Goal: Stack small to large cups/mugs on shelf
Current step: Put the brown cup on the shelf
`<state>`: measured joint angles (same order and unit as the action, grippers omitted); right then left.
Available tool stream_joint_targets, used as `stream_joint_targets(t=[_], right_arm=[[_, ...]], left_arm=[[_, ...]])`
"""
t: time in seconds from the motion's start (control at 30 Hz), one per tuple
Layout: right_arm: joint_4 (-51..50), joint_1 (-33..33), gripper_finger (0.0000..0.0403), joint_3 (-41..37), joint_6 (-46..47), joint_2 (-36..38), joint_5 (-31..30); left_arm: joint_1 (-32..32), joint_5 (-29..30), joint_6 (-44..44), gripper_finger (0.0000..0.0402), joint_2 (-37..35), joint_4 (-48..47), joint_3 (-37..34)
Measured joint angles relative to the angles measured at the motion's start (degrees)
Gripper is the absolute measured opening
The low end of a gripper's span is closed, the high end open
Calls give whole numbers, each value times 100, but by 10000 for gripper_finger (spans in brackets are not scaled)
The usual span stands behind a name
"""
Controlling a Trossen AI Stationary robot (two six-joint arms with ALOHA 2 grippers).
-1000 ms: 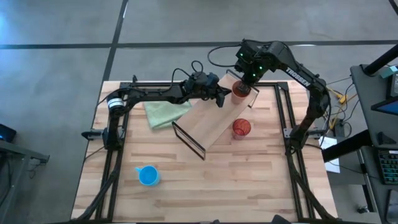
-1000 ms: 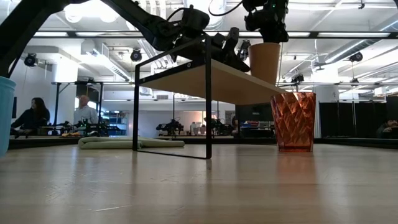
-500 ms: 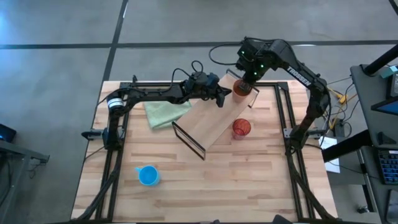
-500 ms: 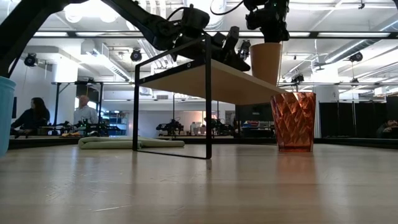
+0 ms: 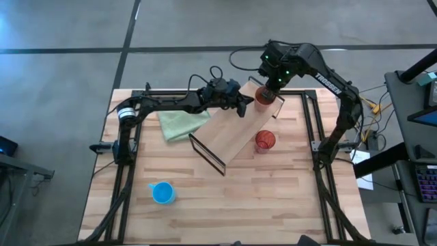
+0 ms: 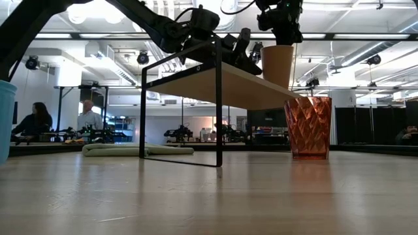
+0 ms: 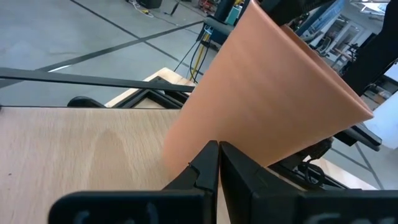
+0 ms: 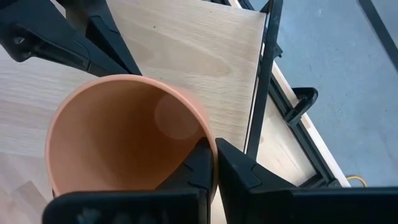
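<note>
Three cups in view. Orange-brown cup point(image 5: 264, 97) sits over the far end of the shelf point(image 5: 235, 130), upright, mouth up; low view shows its base point(image 6: 277, 65) at board level, can't tell if it touches. Right end effector point(image 5: 273, 80) is clamped on the cup's rim: in the right wrist view the fingers point(image 8: 205, 165) pinch the rim wall of the cup point(image 8: 118, 137), one finger inside, one outside.

Left end effector point(image 5: 244, 106) is on the shelf top just beside the cup, arm reaching in across the green cloth point(image 5: 179, 124). Left wrist view: its two fingers point(image 7: 214, 168) are together, no gap, tips right up against the cup's side point(image 7: 267, 99). Contact or not, can't tell. Nothing held.

Red tumbler point(image 5: 265, 141) stands upright on the worktop point(image 5: 273, 198), just beside the shelf's long edge on the right arm's side. It stands clear of the board, near the far legs.

Blue cup point(image 5: 162, 193) stands on the worktop well apart from the rest, near the front left area; only its edge point(image 6: 5, 121) shows in the low view.

Shelf lies diagonal on the worktop; board sits level on black wire legs point(image 6: 218, 104). Cloth is folded, partly under the left arm, beside the shelf's far-left corner.

Background in the low view: two people point(image 6: 32, 121) seated far behind the worktop.
</note>
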<state>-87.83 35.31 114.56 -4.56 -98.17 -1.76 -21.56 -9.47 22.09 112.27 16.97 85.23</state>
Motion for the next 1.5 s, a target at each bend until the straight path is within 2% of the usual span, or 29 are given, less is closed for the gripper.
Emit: stream_joint_targets(t=[1.17, 1.4, 1.5], right_arm=[[140, -4, 9, -4, 155, 7, 20], [142, -8, 9, -4, -561, 11, 44], [136, -11, 16, -4, -590, 11, 46]], left_arm=[[-131, -132, 0, 0, -57, -2, -31], [-131, -245, 0, 0, -57, -4, -31], [-133, -245, 0, 0, -57, -14, -31]])
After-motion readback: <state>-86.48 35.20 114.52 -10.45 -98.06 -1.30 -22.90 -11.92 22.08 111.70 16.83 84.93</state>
